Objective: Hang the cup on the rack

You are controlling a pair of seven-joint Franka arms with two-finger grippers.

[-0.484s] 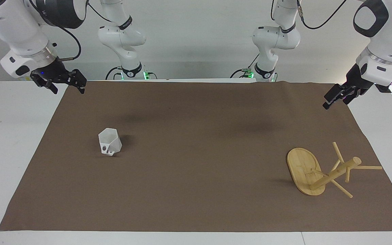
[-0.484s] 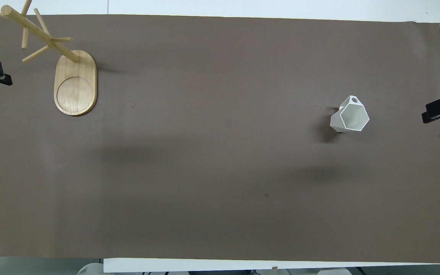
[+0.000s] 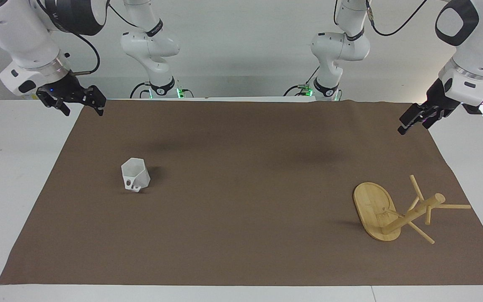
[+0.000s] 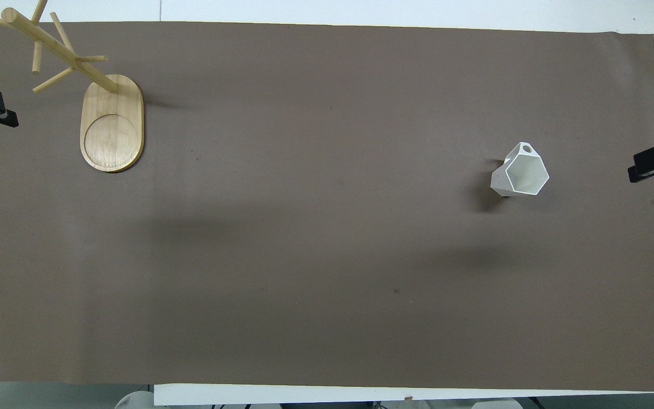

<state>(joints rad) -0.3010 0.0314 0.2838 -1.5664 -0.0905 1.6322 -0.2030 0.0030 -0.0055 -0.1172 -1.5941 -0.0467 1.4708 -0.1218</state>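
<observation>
Nothing gripped yet, hanging not begun. Clock read from the robots' end, twelve o'clock straight ahead.

Seen on the brown mat (image 3: 241, 235) covering the worktop (image 3: 15, 176): the cup (image 3: 136, 176) at about three o'clock, mouth up, with the handle and its round hole turned toward twelve. Well apart from it, near the ten o'clock corner: the rack (image 3: 409, 214), standing on its oval base with thin pegs fanning from the post.

Poised in the air over the mat's edge at the right arm's end: the right tool (image 3: 81, 110), fingers spread apart, clear of the cup. Hovering idle over the mat's edge at the other end, not far from the rack: the left tool (image 3: 409, 126), open as well.

Step in hand, by judgement: reaching for the cup with the right tool. Best done by coming down from above and pinching one flat wall of the rim on the six o'clock side, keeping the handle free. Worth squaring the pads to a facet, since light plastic may well skid or tip under a glancing touch. Then a lift straight up before any travel toward nine o'clock. Also worth planning a peg pointing toward three o'clock, and lining the hole with it before sliding on.
</observation>
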